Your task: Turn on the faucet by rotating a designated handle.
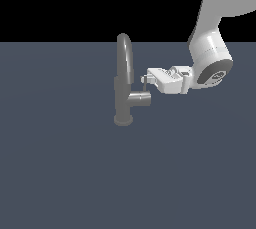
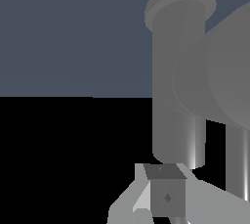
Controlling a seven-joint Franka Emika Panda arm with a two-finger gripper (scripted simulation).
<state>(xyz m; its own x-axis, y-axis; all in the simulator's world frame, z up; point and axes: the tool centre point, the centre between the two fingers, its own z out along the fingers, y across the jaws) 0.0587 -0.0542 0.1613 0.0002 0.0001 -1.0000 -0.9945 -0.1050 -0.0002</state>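
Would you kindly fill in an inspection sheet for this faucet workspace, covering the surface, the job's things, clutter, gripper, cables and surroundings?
Surface: flat dark blue-grey floor, uniform, no marks seen.
Job's things: grey faucet standing upright on its round base, arched spout on top, side stub pointing to the exterior view's right; thin handle rising from the stub's end.
Clutter: nothing seen.
Gripper: white gripper held level, reaching in from the exterior view's right, fingertips right at the handle; whether it is open, shut or touching cannot be told.
Cables: nothing seen.
Surroundings: plain black background above the floor; white arm coming down from the upper right of the exterior view.
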